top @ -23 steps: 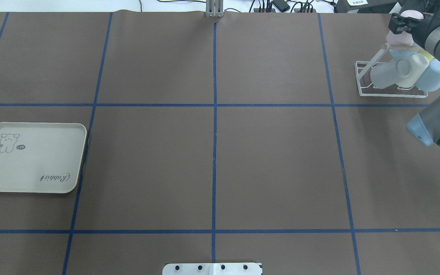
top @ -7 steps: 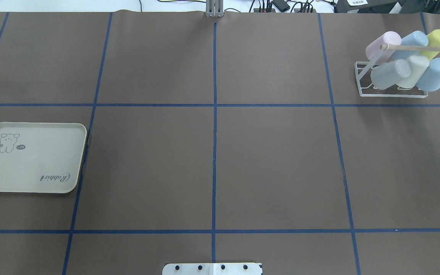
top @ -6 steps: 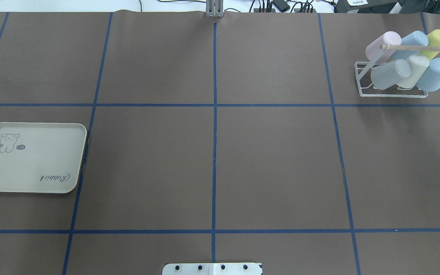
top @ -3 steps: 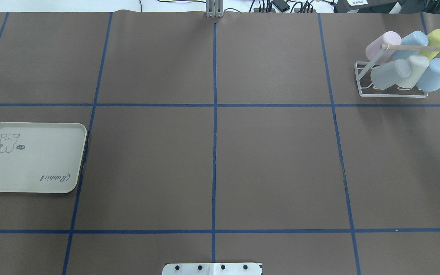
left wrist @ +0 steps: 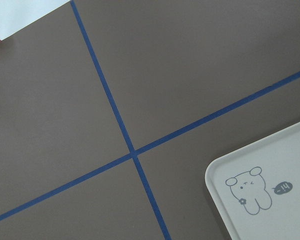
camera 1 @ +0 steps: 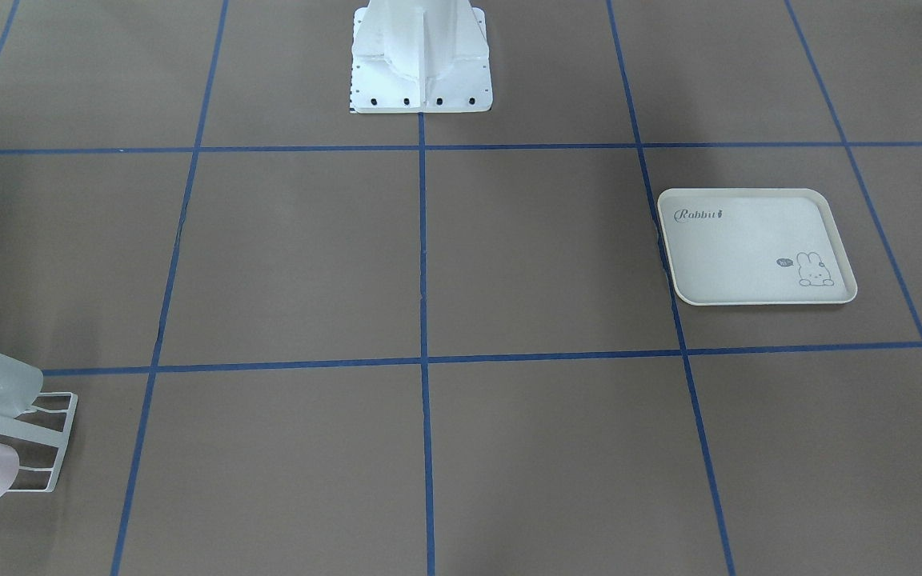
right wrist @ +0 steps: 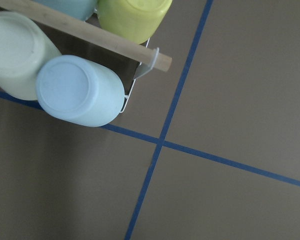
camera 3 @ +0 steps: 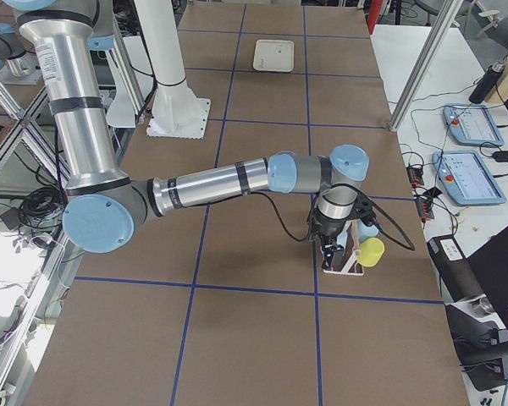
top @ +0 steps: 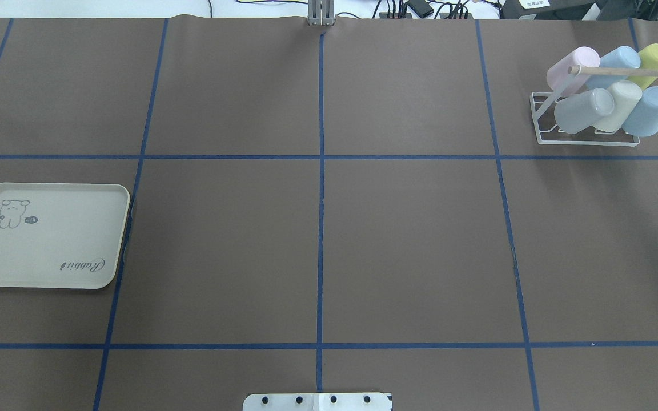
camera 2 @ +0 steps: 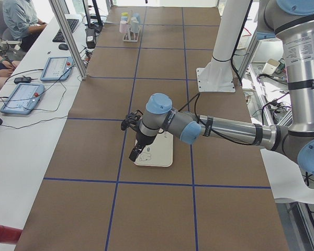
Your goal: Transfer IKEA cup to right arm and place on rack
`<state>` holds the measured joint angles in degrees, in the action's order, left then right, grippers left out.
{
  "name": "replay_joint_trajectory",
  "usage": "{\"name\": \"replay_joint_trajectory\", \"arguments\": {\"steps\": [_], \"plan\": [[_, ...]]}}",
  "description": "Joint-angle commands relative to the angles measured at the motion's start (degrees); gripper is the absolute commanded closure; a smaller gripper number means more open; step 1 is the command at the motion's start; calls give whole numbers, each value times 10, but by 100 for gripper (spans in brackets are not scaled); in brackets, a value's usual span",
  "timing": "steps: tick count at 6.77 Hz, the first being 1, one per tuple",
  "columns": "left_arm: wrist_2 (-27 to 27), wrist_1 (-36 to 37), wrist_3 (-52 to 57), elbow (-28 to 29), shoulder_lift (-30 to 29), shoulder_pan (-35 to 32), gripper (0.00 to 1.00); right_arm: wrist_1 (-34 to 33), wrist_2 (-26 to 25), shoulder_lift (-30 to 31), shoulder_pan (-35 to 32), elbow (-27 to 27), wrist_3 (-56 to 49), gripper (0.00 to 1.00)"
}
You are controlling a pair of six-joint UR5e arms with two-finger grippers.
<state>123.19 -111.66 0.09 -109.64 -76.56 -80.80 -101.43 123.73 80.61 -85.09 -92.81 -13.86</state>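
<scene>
Matt plastic cups (top: 649,111), wire rack (top: 536,121), wooden dowel (top: 632,72).

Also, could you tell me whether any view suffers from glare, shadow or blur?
Front-facing view: the robot base is washed out near-white, and soft shadows cross the table. Overhead view: evenly lit, with a faint shadow near the rack. Right wrist view: the table darkens toward lower left. Left wrist view: sharp, and the tray print reads clearly.

- The left arm (camera 2: 230,128) is built of silver-grey tubes, with black bands at the joints and round light-blue caps.
- The right arm (camera 3: 207,182) has the same silver tubes and blue caps, and a long loose black cable (camera 3: 395,230) at its wrist.
- The base pedestal (camera 1: 421,56) is white: a column on a square plate, with dark screws along the plate's edge.
</scene>
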Motion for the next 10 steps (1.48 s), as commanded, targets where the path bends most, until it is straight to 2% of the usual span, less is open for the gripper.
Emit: {"name": "replay_joint_trajectory", "arguments": {"steps": [1,3,5,7,8,10], "plan": [[54,0,2,26,18,-3,0,39,57,34,-2,21,14,0],[52,4,-2,44,21,-3,0,43,88,31,-5,16,82,0],[51,14,-40,46,8,-1,0,43,94,26,-18,14,84,0],[53,26,-51,51,8,-9,0,43,121,26,-23,15,90,0],[53,48,-35,57,-1,-21,0,43,121,26,-23,15,90,0],[50,174,49,68,-82,-75,0,42,122,27,-30,16,90,0]]}}
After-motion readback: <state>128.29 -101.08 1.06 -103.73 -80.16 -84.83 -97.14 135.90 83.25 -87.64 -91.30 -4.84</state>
